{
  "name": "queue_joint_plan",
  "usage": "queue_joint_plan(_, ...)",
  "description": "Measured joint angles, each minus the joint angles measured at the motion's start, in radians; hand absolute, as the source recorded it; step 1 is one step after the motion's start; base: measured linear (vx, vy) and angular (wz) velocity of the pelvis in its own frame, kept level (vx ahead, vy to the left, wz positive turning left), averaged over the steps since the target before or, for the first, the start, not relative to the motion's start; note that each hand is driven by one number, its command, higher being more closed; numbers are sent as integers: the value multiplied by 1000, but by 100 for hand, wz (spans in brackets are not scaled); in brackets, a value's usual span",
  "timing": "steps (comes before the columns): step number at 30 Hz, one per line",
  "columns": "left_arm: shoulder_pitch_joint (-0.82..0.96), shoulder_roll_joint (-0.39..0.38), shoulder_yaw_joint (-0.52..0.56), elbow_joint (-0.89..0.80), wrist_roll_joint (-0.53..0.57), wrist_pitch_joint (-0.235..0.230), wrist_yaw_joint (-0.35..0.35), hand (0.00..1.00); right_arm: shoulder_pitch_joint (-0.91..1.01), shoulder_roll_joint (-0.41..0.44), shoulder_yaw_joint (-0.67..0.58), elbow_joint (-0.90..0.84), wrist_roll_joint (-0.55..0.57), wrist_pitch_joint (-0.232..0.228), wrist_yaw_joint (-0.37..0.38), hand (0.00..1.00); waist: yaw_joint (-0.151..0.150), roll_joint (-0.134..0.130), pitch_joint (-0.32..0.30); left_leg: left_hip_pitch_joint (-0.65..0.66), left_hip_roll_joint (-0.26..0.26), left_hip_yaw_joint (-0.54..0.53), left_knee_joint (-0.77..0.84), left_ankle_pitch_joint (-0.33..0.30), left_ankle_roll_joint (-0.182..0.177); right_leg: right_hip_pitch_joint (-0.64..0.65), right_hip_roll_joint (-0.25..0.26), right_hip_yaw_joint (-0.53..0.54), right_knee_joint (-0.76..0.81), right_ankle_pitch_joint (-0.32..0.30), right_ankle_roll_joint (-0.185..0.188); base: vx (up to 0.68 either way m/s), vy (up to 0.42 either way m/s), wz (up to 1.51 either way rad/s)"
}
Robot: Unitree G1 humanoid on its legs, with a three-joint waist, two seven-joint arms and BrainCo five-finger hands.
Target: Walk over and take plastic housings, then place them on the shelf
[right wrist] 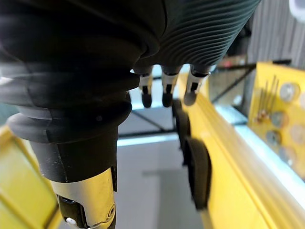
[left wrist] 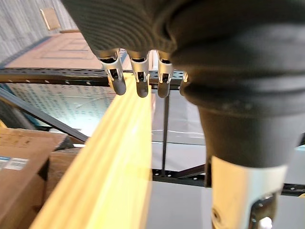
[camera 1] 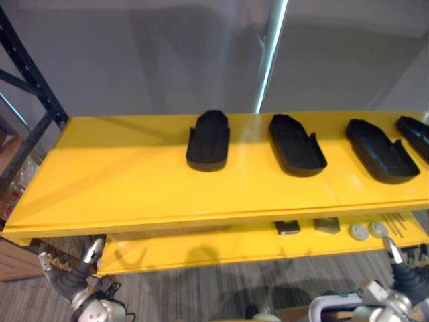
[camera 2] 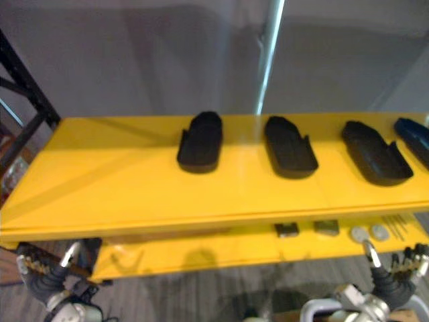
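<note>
Several black plastic housings lie in a row on the top yellow shelf [camera 1: 134, 181]: one near the middle [camera 1: 208, 139], one right of it [camera 1: 296, 144], another further right [camera 1: 380, 149], and one cut by the right edge [camera 1: 417, 135]. In the right wrist view they line the shelf's edge [right wrist: 198, 171]. My left hand [camera 1: 70, 278] hangs low beneath the shelf's front left corner, its fingers [left wrist: 138, 78] relaxed and empty. My right hand [camera 1: 405, 272] hangs low at the right, below the lower shelf, its fingers [right wrist: 164, 90] also straight and empty.
A lower yellow shelf [camera 1: 201, 251] carries two small dark blocks [camera 1: 287, 227], two grey discs [camera 1: 359, 231] and thin rods [camera 1: 397, 223]. A black rack upright [camera 1: 27, 74] stands at the left, and cardboard boxes [left wrist: 19, 157] beside it. A grey wall is behind.
</note>
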Motion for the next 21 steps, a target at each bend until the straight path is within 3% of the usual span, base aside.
queue_joint_plan(4, 1, 4, -22, -151, 72, 1, 73, 0, -76, -57, 41, 50, 0, 5, 0, 0, 28, -10, 26, -19, 10, -8, 58, -32, 6, 3, 9, -3, 4, 4, 3, 11, 24, 3)
queue_joint_plan(7, 5, 6, -22, -261, 79, -16, 128, 0, -101, -61, 41, 50, 0, 5, 5, 0, 29, -9, 27, -16, -3, -25, 59, -34, 9, 11, -3, -23, 4, 4, 3, 54, 48, 15)
queue_joint_plan(13, -6, 7, -25, -405, 156, -90, 177, 0, -142, -76, 38, 27, -46, 1, 14, 0, 35, -7, 28, -8, -10, -31, 56, -34, 11, 24, -7, -27, -4, 4, 3, 6, 8, 2)
queue_joint_plan(17, -29, 8, -32, -430, 156, -76, 171, 0, -193, -152, 36, -102, -184, -40, -28, 0, 35, 5, 35, 1, -18, -29, 43, -31, 15, 30, -9, -27, -11, 5, 6, -56, -7, -4)
queue_joint_plan(21, -35, 11, -41, -428, 155, -25, 124, 0, -368, -316, 74, -162, -291, -58, -19, 0, 38, 3, 33, 0, -17, -32, 43, -25, 15, 31, -7, -29, -13, 9, 10, -31, -12, 1)
